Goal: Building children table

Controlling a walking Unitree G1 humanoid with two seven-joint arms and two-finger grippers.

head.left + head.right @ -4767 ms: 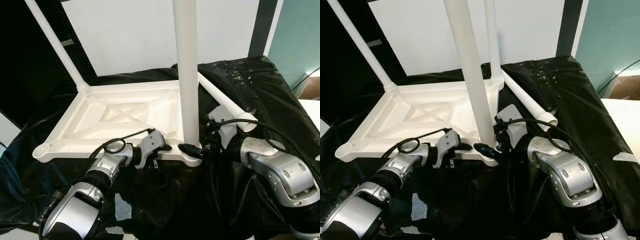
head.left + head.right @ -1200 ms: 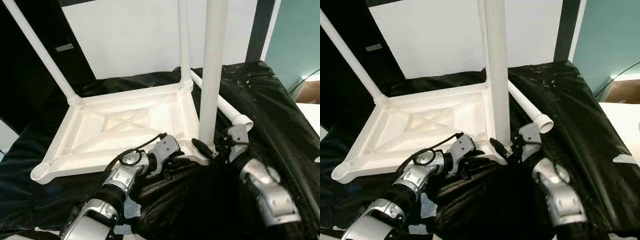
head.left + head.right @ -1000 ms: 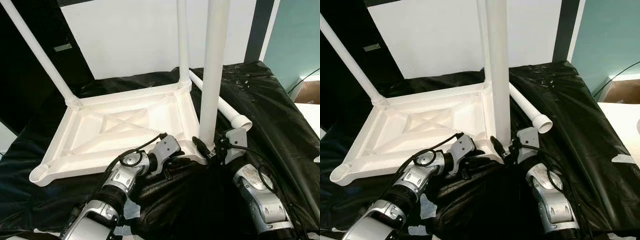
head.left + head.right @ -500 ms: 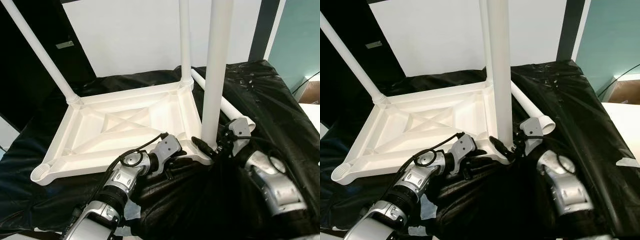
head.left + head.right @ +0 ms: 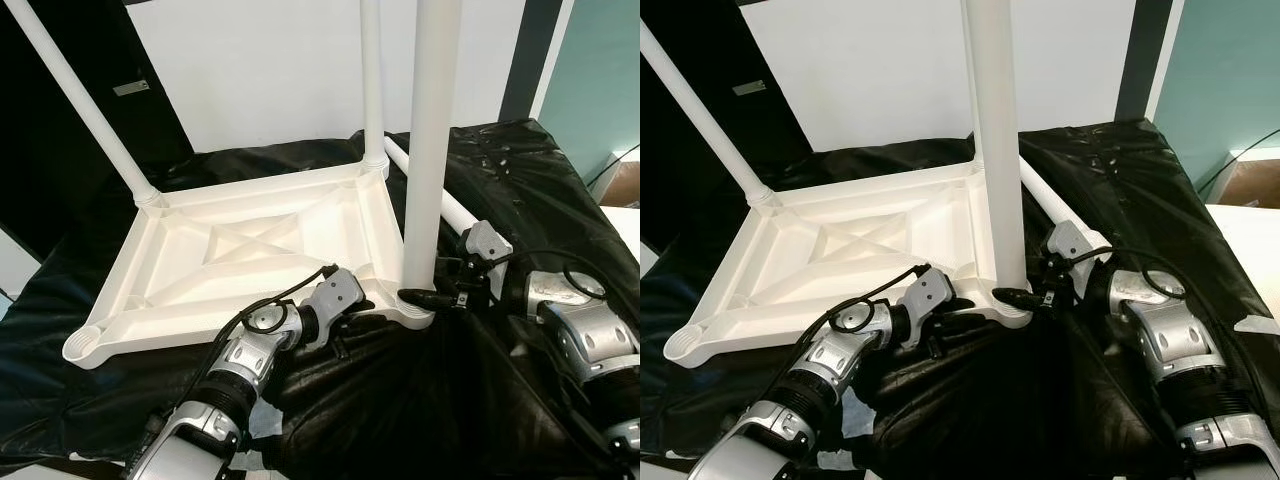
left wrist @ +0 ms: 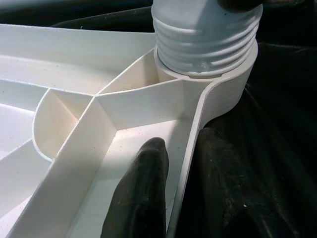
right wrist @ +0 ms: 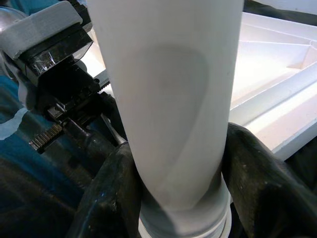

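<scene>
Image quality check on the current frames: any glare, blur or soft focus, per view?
Eye views: sharp, evenly lit; glare patches on the black sheet. Left wrist view: leg threads crisp, near fingers slightly soft, rim between them. Right wrist view: leg very close, smooth and bright, soft shadow on it; fingers either side blurred.

You've got a surface draped in black sheet [image 5: 520, 190]; upturned white tabletop [image 5: 240, 250] and one loose leg [image 5: 445, 200] lie on it.
</scene>
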